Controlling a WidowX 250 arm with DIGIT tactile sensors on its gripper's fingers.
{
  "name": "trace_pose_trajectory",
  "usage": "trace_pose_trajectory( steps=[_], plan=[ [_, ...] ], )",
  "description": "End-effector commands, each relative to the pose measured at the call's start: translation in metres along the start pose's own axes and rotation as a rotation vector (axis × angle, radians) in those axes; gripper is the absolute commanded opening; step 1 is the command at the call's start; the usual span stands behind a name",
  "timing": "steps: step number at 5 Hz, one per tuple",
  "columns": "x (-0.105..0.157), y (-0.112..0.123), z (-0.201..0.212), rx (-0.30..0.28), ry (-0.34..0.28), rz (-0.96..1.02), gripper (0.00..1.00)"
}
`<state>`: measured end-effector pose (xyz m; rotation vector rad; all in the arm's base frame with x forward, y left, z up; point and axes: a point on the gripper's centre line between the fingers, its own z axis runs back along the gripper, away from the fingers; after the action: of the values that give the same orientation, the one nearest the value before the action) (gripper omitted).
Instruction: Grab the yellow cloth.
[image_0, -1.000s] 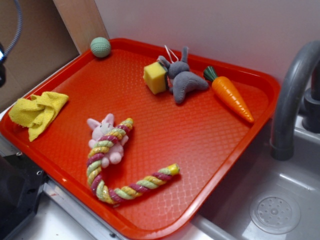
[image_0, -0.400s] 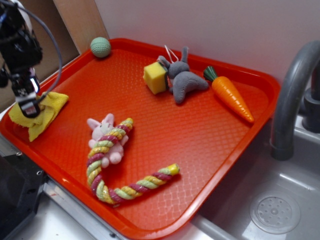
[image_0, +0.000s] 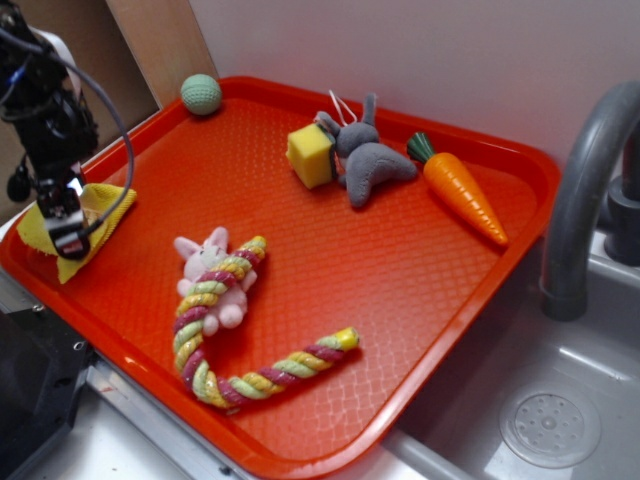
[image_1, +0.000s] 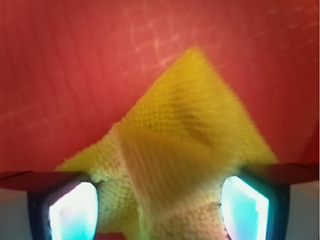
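You have a rectangular orange plastic tray (image_0: 420, 300) with a raised rim and a textured floor, carrying 7 things. At its left edge lies the crumpled yellow microfibre cloth (image_0: 100, 205), its outer end over the rim. A small green knitted ball (image_0: 201, 94) sits in the far corner. Along the far side you see a yellow sponge cube (image_0: 310, 154) touching a grey plush bunny (image_0: 368, 158), with an orange toy carrot (image_0: 458, 187) just beside it. Nearer you, a pink plush bunny (image_0: 208, 270) lies under a yellow, green and pink braided rope (image_0: 250, 370).
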<state>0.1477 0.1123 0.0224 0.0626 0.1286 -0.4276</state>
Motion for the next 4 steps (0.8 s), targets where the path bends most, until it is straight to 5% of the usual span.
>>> trace_pose_trajectory(
  steps=[1, 2, 4],
  plan=[
    [0.000, 0.002, -0.011, -0.030, 0.002, 0.008, 0.00],
    [0.001, 0.003, -0.002, -0.086, -0.020, -0.013, 0.00],
    [0.000, 0.004, 0.026, -0.109, -0.055, -0.039, 0.00]
  ],
)
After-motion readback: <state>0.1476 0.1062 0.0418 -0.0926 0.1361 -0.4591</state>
